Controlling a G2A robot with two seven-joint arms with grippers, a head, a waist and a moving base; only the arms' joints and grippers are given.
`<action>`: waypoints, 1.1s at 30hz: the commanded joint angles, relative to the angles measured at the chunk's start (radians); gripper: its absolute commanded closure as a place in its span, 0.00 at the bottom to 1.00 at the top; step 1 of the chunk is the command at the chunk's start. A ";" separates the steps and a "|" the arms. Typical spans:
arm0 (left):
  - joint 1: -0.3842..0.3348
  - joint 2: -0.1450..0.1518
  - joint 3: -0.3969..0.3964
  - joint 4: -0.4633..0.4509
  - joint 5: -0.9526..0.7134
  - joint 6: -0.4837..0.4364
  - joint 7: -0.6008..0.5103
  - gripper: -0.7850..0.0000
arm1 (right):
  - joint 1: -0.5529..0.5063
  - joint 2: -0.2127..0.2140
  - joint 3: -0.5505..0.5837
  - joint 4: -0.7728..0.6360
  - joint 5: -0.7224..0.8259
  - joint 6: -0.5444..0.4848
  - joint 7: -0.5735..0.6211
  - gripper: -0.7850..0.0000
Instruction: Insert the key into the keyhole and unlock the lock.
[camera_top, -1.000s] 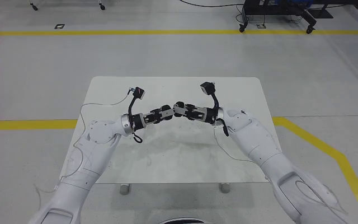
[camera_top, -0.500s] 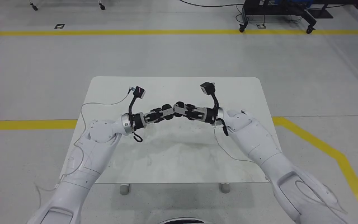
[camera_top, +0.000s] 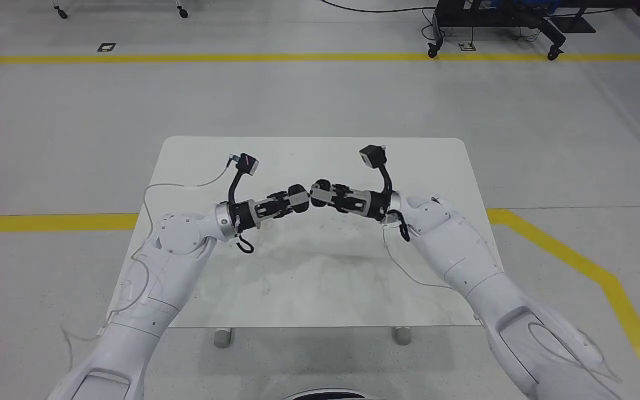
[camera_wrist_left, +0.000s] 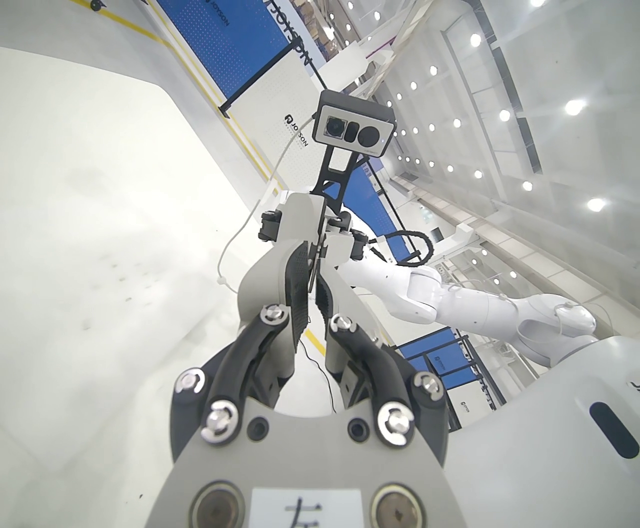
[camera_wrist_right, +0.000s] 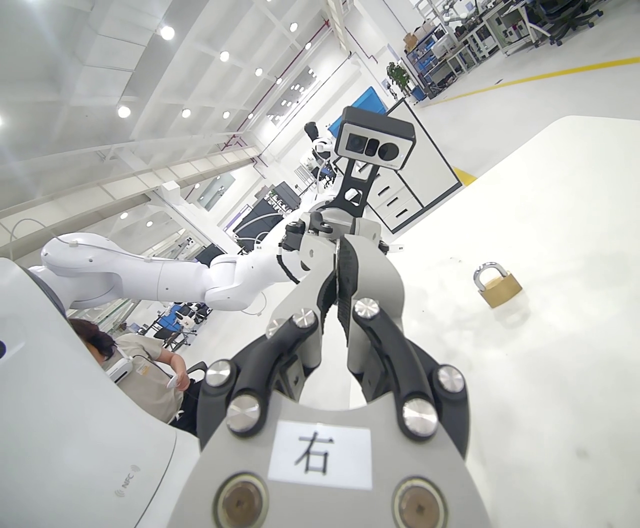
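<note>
You had the left tool (camera_wrist_left: 314, 252) and right tool (camera_wrist_right: 342, 250) both closed, tips meeting above the bench (camera_wrist_right: 575, 200). I couldn't tell if either pinched anything. The lock (camera_wrist_right: 497, 286) lay on the bench beneath the left tool, untouched.

Right tool (camera_wrist_right: 341, 252) pinched together; brass padlock (camera_wrist_right: 496, 286) lies on white table (camera_wrist_right: 575, 200).
</note>
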 joint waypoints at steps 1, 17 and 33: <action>-0.001 0.000 0.000 0.002 -0.006 -0.002 -0.003 1.00 | -0.001 0.000 0.001 -0.001 0.000 0.000 0.000 1.00; -0.008 0.003 0.004 0.008 0.001 -0.013 -0.007 1.00 | 0.004 -0.001 -0.009 -0.001 0.004 0.000 0.000 1.00; -0.009 0.007 0.001 0.005 0.009 -0.036 -0.013 1.00 | 0.001 0.000 -0.009 -0.005 0.010 0.000 0.000 0.55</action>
